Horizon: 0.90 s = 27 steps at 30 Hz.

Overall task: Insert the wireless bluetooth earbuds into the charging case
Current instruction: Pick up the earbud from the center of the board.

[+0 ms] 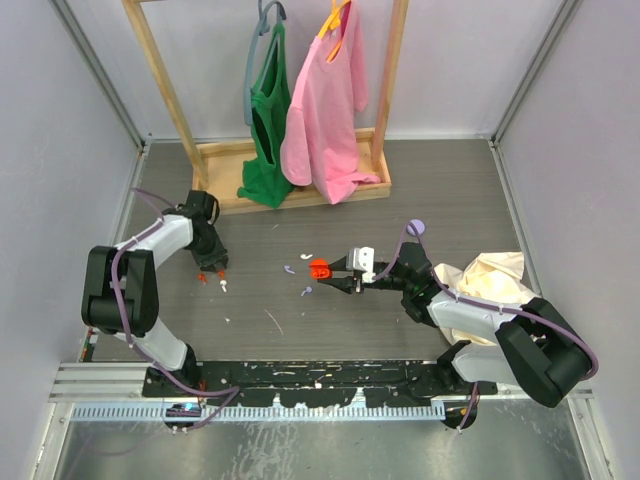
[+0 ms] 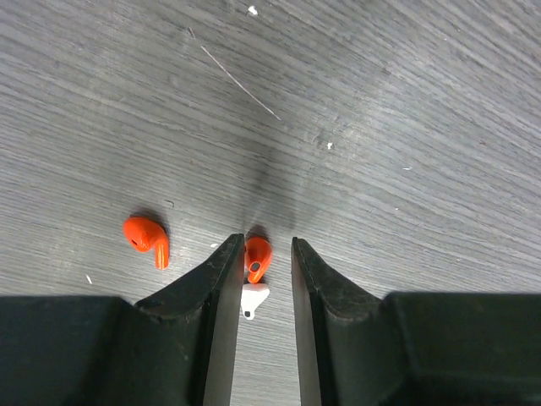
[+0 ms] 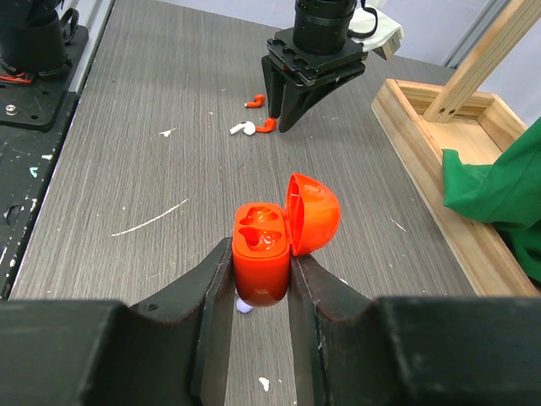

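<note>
Currently we are clamping the orange charging case (image 3: 259,269), its lid flipped open, in the right gripper (image 3: 260,254) at the lower middle of the right wrist view. We are straddling one orange earbud (image 2: 257,258) with the left gripper (image 2: 266,245), jaws apart, one finger touching it. The second orange earbud (image 2: 146,238) is lying on the table (image 2: 380,127) at the left, apart from both fingers.

- Evenly lit grey wood-grain tabletop (image 1: 450,200), enclosed by plain pale walls (image 1: 60,100).
- Wooden garment rack (image 1: 165,80) at the far side, carrying a green top (image 1: 268,130) and a pink shirt (image 1: 325,110).
- A cream bundle (image 1: 490,275) at right, possibly cloth.
</note>
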Tool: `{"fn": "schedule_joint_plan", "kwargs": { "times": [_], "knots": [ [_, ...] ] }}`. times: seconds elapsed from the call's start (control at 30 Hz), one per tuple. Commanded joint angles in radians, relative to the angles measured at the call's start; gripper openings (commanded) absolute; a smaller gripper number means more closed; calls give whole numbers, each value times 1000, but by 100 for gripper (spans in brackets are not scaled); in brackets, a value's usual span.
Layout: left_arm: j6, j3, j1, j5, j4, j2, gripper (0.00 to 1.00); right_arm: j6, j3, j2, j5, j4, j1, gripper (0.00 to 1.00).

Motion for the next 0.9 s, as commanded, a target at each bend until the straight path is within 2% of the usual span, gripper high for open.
{"fn": "schedule_joint_plan", "kwargs": {
  "times": [0.0, 0.43, 0.67, 0.87],
  "knots": [
    [22, 37, -4, -17, -31, 4, 30, -9, 36, -9, -11, 32, -1, 1],
    [49, 61, -12, -8, -56, 40, 28, -14, 39, -11, -15, 25, -3, 1],
    [54, 62, -18, 2, -57, 64, 22, -17, 40, -11, -13, 18, -2, 1],
    [51, 57, -27, 10, -62, 53, 21, -24, 42, -13, -13, 9, -1, 1]
  ]
}}
